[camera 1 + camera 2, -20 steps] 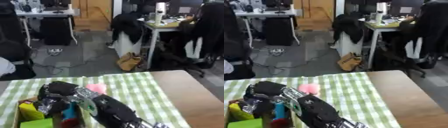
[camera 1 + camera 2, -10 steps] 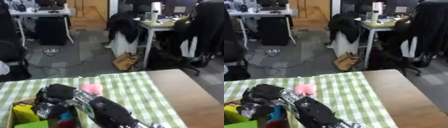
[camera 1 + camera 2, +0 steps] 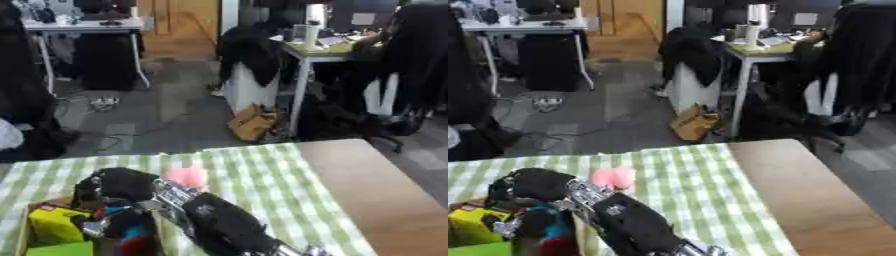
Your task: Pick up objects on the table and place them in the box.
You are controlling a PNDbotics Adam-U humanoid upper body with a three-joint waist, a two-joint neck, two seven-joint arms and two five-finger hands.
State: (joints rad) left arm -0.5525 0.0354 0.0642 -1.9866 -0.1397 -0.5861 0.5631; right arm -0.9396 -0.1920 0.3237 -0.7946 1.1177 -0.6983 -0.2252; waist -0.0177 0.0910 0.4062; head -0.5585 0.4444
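Right arm point(image 3: 223, 227) enters from the bottom edge, black with a silver joint, running up-left across the green-checked tablecloth point(image 3: 262, 180). Right hand point(image 3: 122, 185) sits over the far rim of the box point(image 3: 35, 207), fingers pointing roughly level to the left; can't tell whether they are curled, straight or holding anything, since the black hand blurs into the dark contents. Left hand is out of view.

Box is at the bottom-left corner, cut off by the left and bottom edges, only part of its cardboard wall visible. Inside: a yellow item point(image 3: 54, 225), a green item point(image 3: 61, 248) at the bottom edge, plus a blue shape point(image 3: 136, 233) and a red shape point(image 3: 136, 245) just beside the arm, both too smeared to identify.

Pink object point(image 3: 185, 177) lies on the cloth outside the box, just beyond the wrist, near or touching it; can't tell which. Shape is soft and blurred.

Open room: cloth to the right of the arm is bare, then bare wooden tabletop point(image 3: 376, 195) out to the right edge. Far table edge runs across mid-frame.

Beyond it: grey floor, a brown bag point(image 3: 252, 121) on the floor, desks and dark chairs at the back.
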